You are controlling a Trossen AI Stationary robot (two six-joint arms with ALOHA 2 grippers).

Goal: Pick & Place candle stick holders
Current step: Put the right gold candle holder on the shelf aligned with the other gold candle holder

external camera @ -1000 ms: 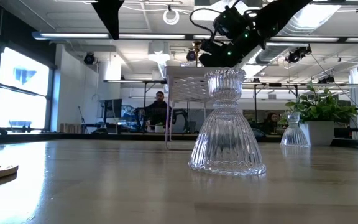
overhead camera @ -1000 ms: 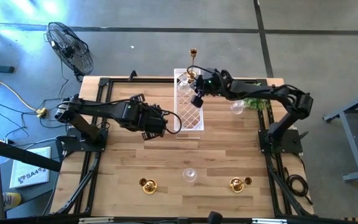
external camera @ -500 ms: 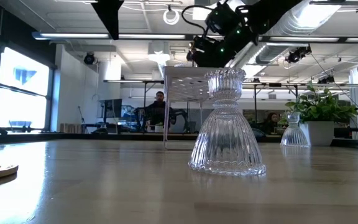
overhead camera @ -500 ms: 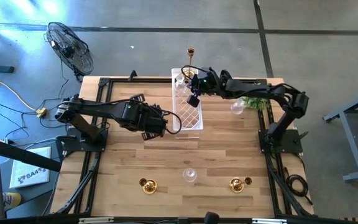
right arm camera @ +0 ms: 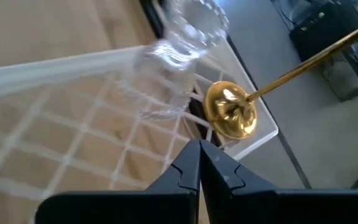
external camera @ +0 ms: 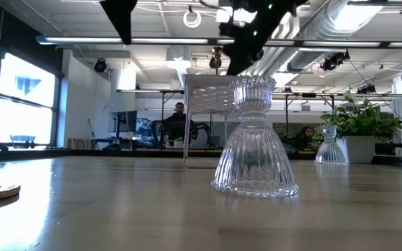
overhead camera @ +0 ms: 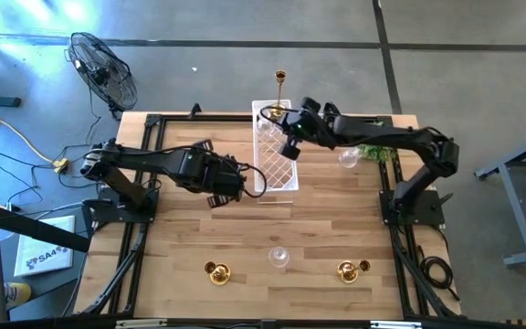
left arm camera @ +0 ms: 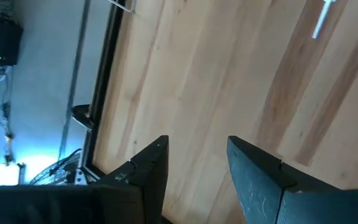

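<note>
A tall gold candle stick holder (right arm camera: 230,111) stands by its round base at the far end of the white lattice tray (overhead camera: 277,160), its slim stem (overhead camera: 281,91) upright. A clear glass holder (right arm camera: 179,56) stands next to it in the tray. My right gripper (right arm camera: 199,155) hovers shut above the tray's far end (overhead camera: 283,119), a short way from the gold base. My left gripper (left arm camera: 194,162) hangs open over bare wood (overhead camera: 236,183) left of the tray, with nothing between its fingers. Two squat gold holders (overhead camera: 217,272) (overhead camera: 348,270) and a glass one (overhead camera: 278,258) stand near the table's front edge.
Another glass holder (overhead camera: 348,160) stands by a small green plant (overhead camera: 373,151) at the right, also seen in the low view (external camera: 330,146). The front glass holder (external camera: 255,139) fills the low view's middle. People sit in the room beyond the table. Bare wood lies between the tray and the front row.
My right gripper has risen above the tray's far end and tipped toward level, staying shut. The tray with the tall gold holder has slid a little toward the table's left edge.
</note>
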